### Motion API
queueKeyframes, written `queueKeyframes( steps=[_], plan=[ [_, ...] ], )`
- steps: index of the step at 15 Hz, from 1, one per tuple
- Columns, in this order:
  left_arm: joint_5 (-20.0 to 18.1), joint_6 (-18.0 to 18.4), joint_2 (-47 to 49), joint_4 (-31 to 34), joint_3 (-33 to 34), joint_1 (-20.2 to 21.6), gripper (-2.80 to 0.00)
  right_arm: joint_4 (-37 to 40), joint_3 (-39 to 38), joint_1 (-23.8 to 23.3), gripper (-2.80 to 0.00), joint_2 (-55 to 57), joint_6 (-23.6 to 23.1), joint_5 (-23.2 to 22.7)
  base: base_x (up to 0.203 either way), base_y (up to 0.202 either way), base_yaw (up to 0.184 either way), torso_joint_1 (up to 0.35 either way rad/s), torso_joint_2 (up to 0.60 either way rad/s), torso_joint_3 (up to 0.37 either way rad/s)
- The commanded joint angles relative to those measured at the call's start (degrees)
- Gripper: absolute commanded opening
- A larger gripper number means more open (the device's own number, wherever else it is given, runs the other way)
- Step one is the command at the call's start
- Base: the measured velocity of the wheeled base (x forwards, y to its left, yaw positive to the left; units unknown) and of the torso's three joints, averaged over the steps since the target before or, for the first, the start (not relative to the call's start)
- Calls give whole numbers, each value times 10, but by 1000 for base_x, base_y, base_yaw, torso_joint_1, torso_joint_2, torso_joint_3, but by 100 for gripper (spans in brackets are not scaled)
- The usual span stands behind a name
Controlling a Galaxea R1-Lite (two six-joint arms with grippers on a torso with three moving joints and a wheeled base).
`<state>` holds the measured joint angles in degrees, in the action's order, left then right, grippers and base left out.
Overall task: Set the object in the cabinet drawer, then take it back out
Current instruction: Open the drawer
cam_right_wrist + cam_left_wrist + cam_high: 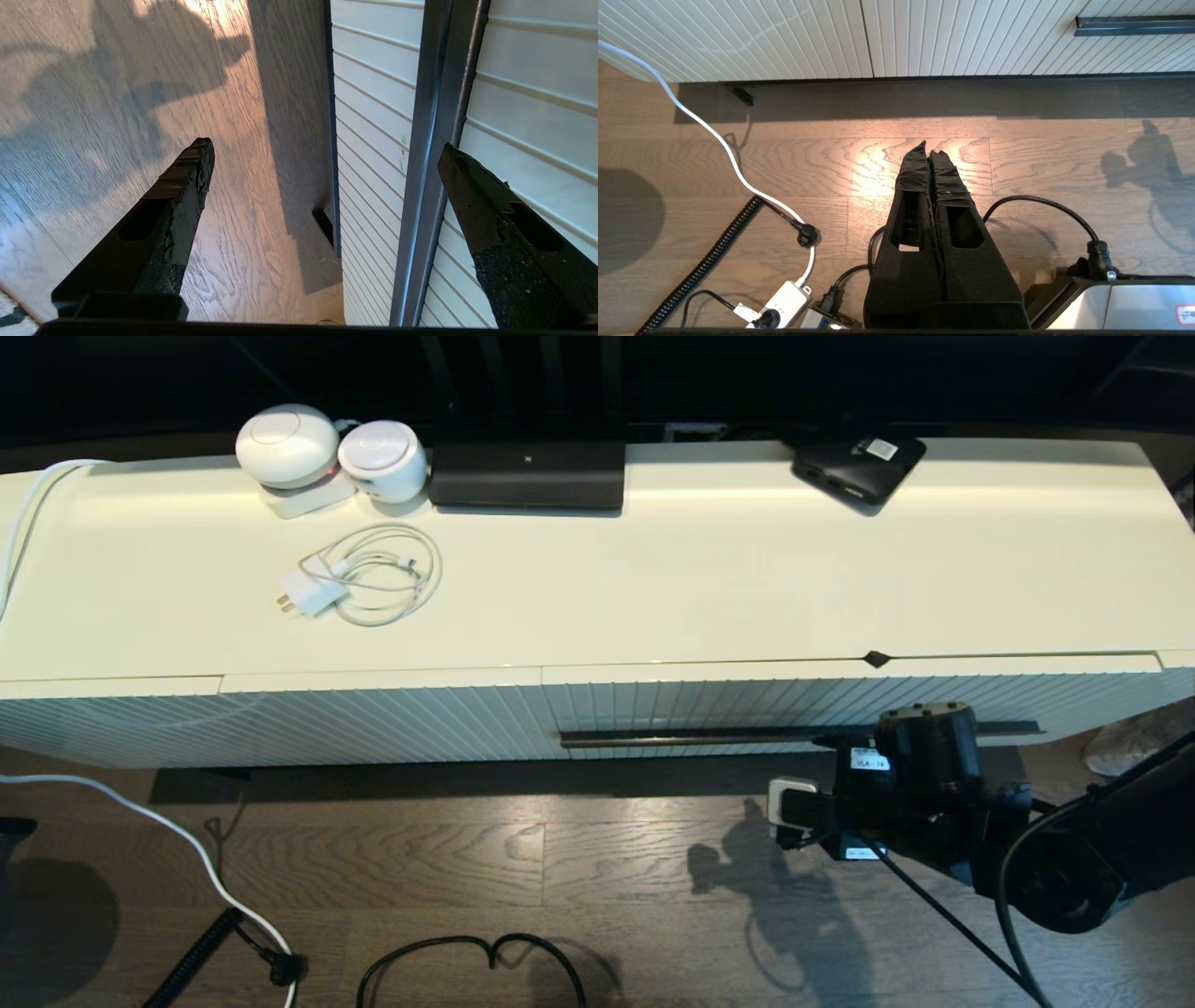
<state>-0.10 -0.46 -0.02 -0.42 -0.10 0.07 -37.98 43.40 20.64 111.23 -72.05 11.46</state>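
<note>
Cabinet, one long cream unit, stands with its single drawer closed, so the umbrella is out of sight; it is probably inside, and a dark tip at the seam above the handle may belong to it. The right end effector, empty and spread wide, straddles that one handle near its right end, seemingly ready to pull. The left end effector, fingers pressed together and holding nothing, idles over the floor left of the handle. Beyond the handle sit two white pods, two black boxes and one charger.
</note>
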Motion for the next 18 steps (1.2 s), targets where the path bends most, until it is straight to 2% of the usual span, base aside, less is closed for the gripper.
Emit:
queueKeyframes(
  steps=[1, 18],
  plan=[
    [0, -1, -2, 0, 0, 0, -280, -3, 10, 0, 0, 9, -3, 1, 0, 0, 0, 0, 0, 0],
    [0, -1, -2, 0, 0, 0, -280, -1, -20, -2, 0, 15, -2, -1, 0, 0, 0, 0, 0, 0]
  ],
)
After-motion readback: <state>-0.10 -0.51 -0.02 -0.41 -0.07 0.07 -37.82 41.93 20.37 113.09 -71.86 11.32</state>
